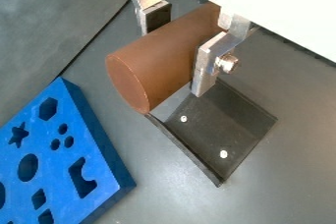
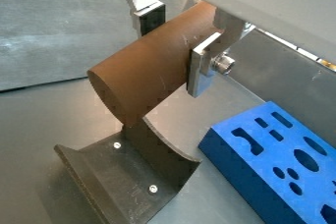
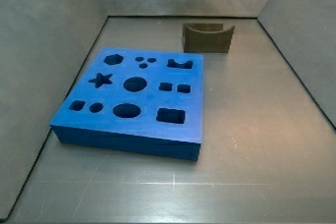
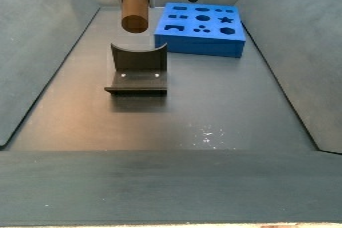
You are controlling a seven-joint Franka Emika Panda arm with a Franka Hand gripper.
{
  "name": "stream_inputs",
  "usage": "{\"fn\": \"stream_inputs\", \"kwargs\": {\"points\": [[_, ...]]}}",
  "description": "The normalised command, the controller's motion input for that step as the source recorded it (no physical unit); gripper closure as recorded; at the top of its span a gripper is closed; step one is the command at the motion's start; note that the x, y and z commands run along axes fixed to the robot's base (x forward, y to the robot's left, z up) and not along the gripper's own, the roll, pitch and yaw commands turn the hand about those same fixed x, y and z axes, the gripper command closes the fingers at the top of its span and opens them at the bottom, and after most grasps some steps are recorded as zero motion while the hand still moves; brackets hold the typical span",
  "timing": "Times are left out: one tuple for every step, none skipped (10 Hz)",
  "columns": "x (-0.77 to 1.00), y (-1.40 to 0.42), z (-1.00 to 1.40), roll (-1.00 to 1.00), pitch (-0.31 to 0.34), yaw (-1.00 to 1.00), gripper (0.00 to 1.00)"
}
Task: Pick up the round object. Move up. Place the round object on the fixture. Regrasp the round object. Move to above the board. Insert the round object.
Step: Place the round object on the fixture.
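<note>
In both wrist views the gripper [image 1: 184, 39] [image 2: 175, 39] holds the round object [image 1: 164, 59] [image 2: 151, 71], its jaws closed on the brown peg's sides, above the fixture [image 1: 217, 130] [image 2: 125, 174]; the board [image 1: 53, 159] [image 2: 282, 164] lies beside it. In a side view the fixture [image 3: 207, 37] stands behind the board [image 3: 132, 98] on the grey floor [image 3: 256, 140], the gripper barely visible at the top edge. In a side view the peg [image 4: 132, 2] hangs tilted over the fixture [image 4: 138, 70], apart from its notch, near the board [image 4: 202, 29].
</note>
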Motion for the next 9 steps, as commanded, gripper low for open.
{"fn": "stream_inputs", "kwargs": {"points": [[0.08,0.05,-0.02,-0.34,0.096,-0.14,1.0],[0.13,0.08,-1.0,-1.0,0.021,-0.12,1.0],[0.13,0.08,-1.0,-1.0,0.019,-0.12,1.0],[0.14,0.09,-1.0,-1.0,0.038,-0.12,1.0],[0.14,0.09,-1.0,-1.0,0.054,-0.12,1.0],[0.16,0.1,-1.0,-1.0,0.079,-0.12,1.0],[0.17,0.11,-1.0,-1.0,0.089,-0.13,1.0],[0.18,0.12,-1.0,-1.0,0.101,-0.14,1.0],[0.19,0.12,-1.0,-1.0,0.114,-0.16,1.0]]}}
